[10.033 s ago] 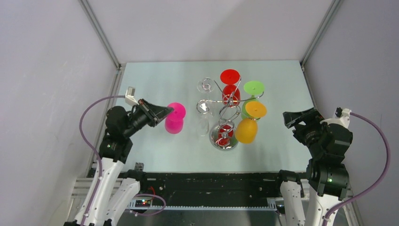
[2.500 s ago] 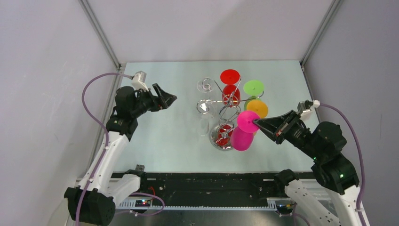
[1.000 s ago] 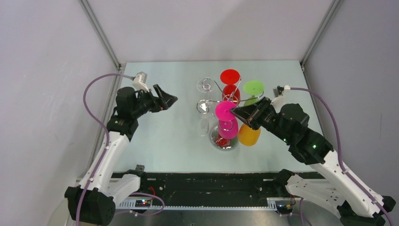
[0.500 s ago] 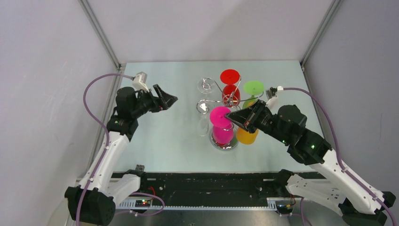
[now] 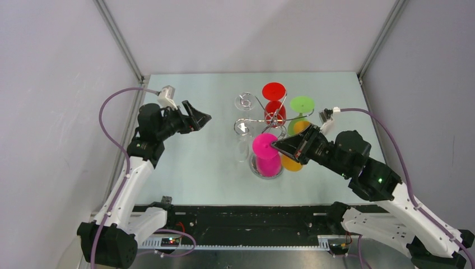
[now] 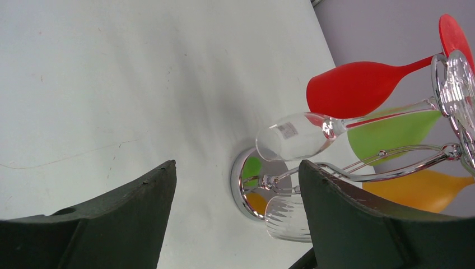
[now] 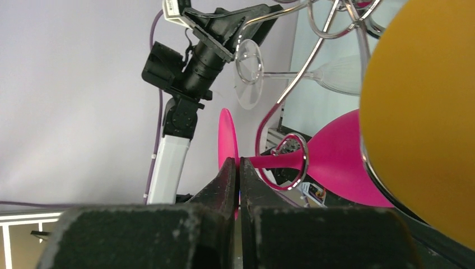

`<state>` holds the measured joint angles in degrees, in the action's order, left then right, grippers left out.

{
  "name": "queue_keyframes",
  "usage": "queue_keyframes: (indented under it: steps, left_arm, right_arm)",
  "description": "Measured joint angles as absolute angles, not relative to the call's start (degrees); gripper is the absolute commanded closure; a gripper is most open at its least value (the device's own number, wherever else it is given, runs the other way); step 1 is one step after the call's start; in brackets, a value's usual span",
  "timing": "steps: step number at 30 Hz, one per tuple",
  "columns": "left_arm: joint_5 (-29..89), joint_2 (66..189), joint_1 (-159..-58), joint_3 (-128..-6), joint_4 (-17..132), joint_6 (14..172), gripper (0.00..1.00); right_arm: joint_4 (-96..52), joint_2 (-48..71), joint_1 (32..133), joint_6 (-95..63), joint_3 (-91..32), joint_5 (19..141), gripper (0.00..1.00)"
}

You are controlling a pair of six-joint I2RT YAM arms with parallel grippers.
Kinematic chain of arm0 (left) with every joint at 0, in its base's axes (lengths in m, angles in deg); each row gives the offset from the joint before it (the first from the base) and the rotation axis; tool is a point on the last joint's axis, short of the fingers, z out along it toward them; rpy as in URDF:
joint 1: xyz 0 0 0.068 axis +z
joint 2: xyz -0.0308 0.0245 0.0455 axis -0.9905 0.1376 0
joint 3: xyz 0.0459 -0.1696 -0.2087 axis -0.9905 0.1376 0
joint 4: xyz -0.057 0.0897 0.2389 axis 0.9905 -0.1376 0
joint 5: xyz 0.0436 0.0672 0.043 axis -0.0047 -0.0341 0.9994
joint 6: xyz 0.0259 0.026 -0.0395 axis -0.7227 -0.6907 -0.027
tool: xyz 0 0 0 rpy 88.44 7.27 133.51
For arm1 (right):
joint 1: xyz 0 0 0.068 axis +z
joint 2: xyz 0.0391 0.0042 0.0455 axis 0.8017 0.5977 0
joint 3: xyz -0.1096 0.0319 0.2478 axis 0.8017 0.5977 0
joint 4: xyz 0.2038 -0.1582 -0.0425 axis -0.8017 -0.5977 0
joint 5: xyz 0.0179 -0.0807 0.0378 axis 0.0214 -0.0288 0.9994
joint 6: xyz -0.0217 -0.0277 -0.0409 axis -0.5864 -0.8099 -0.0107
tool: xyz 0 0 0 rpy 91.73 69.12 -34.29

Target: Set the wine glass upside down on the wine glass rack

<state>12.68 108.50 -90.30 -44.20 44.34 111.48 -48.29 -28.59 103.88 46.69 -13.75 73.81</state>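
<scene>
From above, the wine glass rack [image 5: 269, 120] stands right of the middle of the table [image 5: 190, 174], well apart from both side walls; bare surface lies between it and the left gripper [image 5: 205, 118], whose fingers are spread and hold nothing. The right gripper [image 5: 274, 145] pinches the pink wine glass [image 5: 267, 161] by its flat foot; the glass is upside down, its bowl over the round base of the rack, just beside the orange glass [image 5: 291, 163]. The red glass [image 5: 274, 91], the green glass [image 5: 302, 104] and 2 clear glasses [image 5: 245, 101] hang from other arms of the rack.

In the left wrist view, the 2 fingers [image 6: 112, 218] stand wide apart; 1 clear glass carries a small label [image 6: 287, 130], too small to read.

In the right wrist view, the fingers [image 7: 224, 185] are pressed together on the pink foot; a chrome curl [image 7: 305, 159] goes around the stem; the orange bowl is close on the right.
</scene>
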Motion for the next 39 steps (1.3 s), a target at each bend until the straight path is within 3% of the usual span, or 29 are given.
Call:
queue_keyframes:
  steps: [11, 39]
  left_arm:
    - [12.7, 108.5, -90.3, -44.2, 44.3, 111.5, 0.15]
    - [12.7, 108.8, -90.3, -44.2, 44.4, 111.5, 0.15]
  right_arm:
    - [-54.0, -32.0, 106.0, 46.6, -13.7, 66.9, 0.98]
    - [-58.6, -33.9, 107.6, 46.6, -13.7, 60.0, 0.47]
